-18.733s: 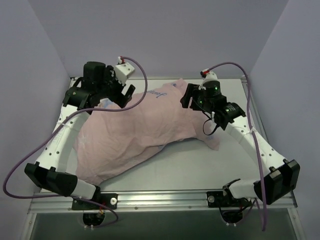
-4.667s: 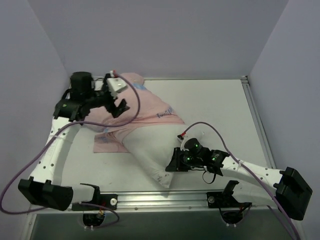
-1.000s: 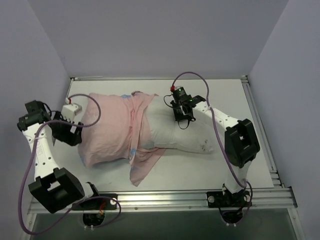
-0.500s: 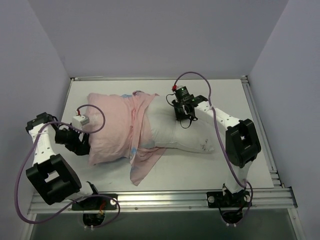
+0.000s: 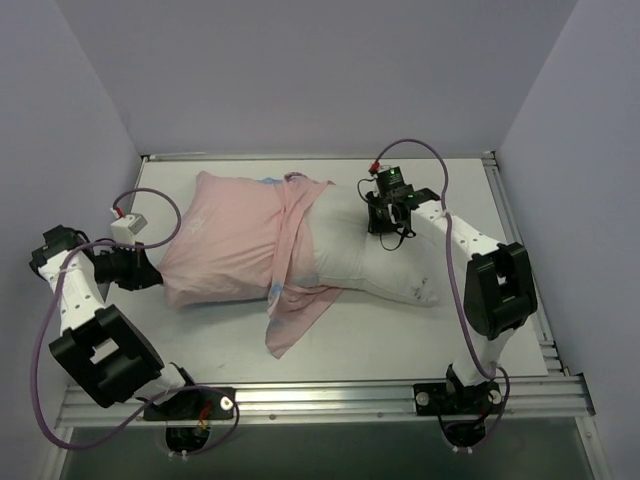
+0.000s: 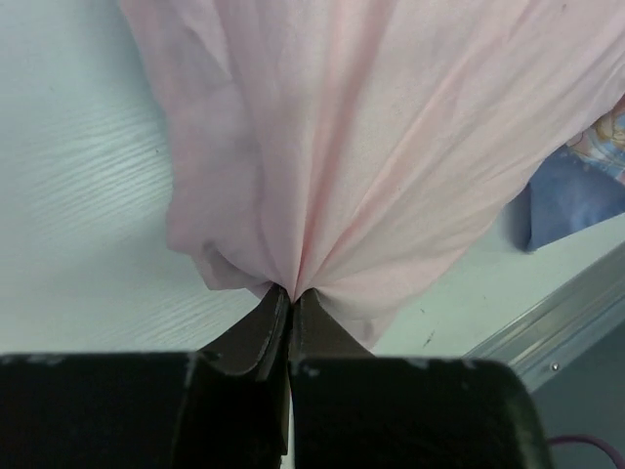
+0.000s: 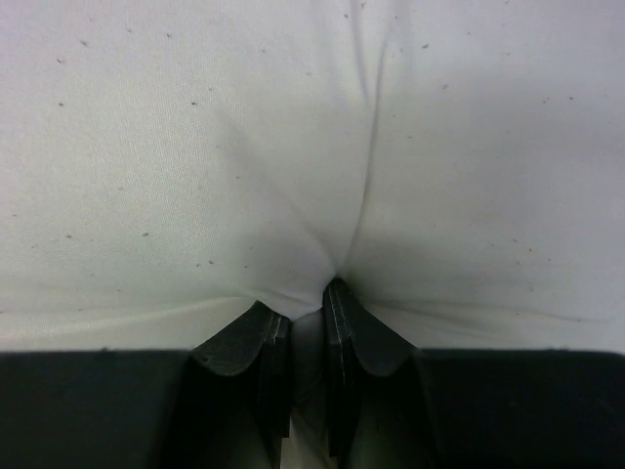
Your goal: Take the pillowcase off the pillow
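1. Top external view: shows the pillowcase (image 5: pixel 235 240), pink side out, covering the left part of the pillow (image 5: pixel 365 262) and bunched in a band across its middle.
2. Shows a loose flap of pillowcase trailing onto the worktop (image 5: pixel 430 335) on the near side, and the white right part of the pillow lying bare.
3. Left wrist view: finds the left fingers (image 6: pixel 277 311) pressed together on a gathered corner of pink pillowcase, folds fanning away from the fingertips, a patch of blue printed side showing off to their right.
4. Right wrist view: finds the right fingers (image 7: pixel 335 303) nearly closed, pinching a small fold of white pillow between the tips, creases running away from the pinch.
5. Places the two pinches well apart, with the bunched band between them.
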Controlling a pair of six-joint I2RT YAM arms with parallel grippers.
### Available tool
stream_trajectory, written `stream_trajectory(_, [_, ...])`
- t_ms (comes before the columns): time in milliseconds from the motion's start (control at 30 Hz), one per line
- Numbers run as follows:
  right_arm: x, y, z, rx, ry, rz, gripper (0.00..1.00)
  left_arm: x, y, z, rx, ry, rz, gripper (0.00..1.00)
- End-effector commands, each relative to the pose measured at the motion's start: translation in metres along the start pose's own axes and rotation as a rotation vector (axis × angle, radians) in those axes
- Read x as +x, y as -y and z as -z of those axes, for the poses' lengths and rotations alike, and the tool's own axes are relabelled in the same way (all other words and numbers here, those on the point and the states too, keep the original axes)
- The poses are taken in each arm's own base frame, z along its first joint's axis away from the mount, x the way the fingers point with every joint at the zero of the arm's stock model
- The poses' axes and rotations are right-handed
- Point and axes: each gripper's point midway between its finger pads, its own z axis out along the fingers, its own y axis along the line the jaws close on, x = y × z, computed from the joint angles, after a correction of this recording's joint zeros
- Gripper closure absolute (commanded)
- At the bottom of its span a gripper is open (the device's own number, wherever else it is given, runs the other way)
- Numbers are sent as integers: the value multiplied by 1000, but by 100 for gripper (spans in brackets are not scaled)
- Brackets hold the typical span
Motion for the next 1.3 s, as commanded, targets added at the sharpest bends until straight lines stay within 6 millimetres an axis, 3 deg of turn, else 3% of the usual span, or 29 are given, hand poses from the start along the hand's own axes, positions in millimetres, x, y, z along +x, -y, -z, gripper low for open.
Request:
stream_trajectory(0, [90, 95, 14, 312, -345, -1, 100, -38, -16, 26, -182, 118, -108, 98])
stream_trajectory(133, [88, 108, 21, 336, -336, -14, 100, -49, -37, 44, -330, 121, -144, 98])
stream_trajectory(300, [87, 149, 33, 479, -343, -52, 100, -67, -68, 93, -521, 186, -139, 98])
stream_trajectory(400, [78, 168, 42, 544, -338, -75, 100, -87, -76, 122, -613, 249, -159, 98])
stream_trajectory(533, [65, 195, 57, 671, -334, -81, 100, -132, -71, 166, -732, 378, -193, 98])
stream_trajectory(667, [59, 217, 72, 736, -332, -108, 100, -181, -46, 210, -785, 553, -204, 98])
stream_trajectory(700, [59, 221, 74, 741, -332, -116, 100, -198, -40, 230, -832, 605, -238, 98])
stream_trajectory(800, [54, 234, 85, 775, -325, -137, 100, -225, -45, 273, -972, 692, -231, 98])
stream_trajectory(900, [48, 243, 93, 793, -315, -150, 100, -238, -53, 309, -1041, 757, -171, 98])
stream_trajectory(967, [50, 260, 103, 816, -317, -190, 100, -235, -62, 332, -1086, 793, -109, 98])
stream_trajectory(1067, [47, 268, 110, 831, -313, -200, 100, -239, -66, 360, -1141, 830, -102, 98])
stream_trajectory(1267, [50, 279, 112, 849, -343, -210, 100, -249, -51, 412, -1294, 903, -133, 98])
